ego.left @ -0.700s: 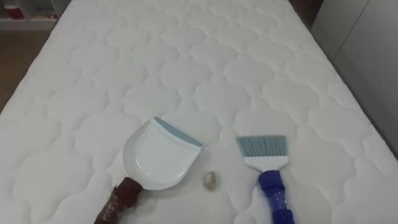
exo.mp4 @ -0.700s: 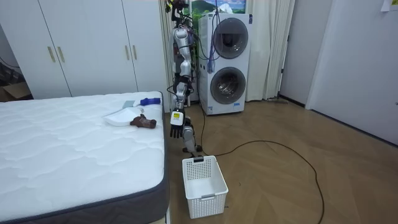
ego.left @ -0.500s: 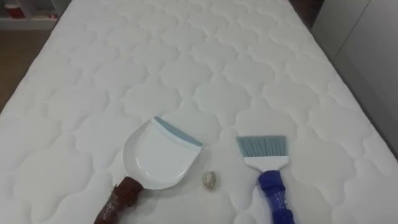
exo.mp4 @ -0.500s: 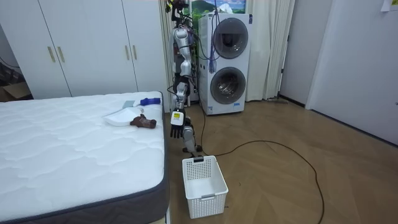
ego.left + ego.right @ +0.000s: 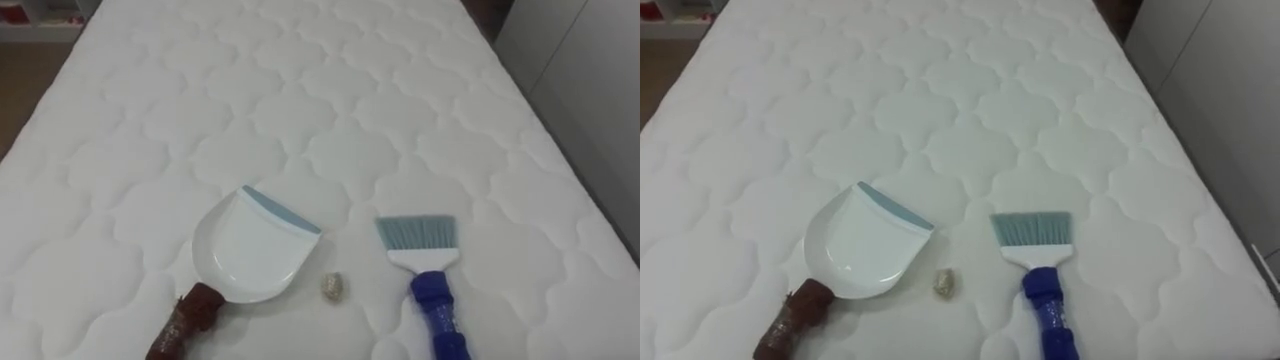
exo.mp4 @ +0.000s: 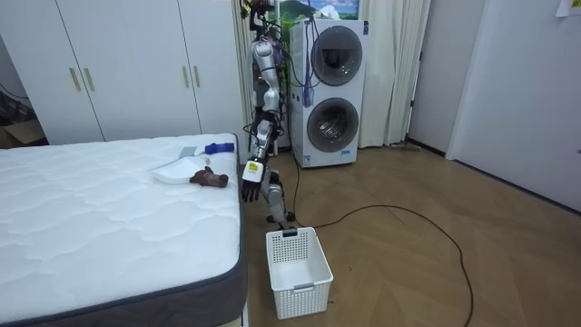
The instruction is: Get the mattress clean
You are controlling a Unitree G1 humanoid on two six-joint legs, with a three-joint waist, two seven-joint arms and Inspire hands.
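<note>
- The scrap (image 5: 333, 288) lay on the bed (image 5: 300, 100) between dustpan (image 5: 250, 250) and brush (image 5: 425, 270), just beside the pan's rounded wall, not its mouth.
- The brush lay to the robot's right, handle toward the robot; the pan's handle pointed to its left.
- The left hand (image 6: 250, 186) hung off the bed's end, fingers loose and holding nothing.

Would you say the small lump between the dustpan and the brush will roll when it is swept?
Probably: the lump looks small and roundish, so it may roll. The quilted mattress has dips that could catch it.
</note>
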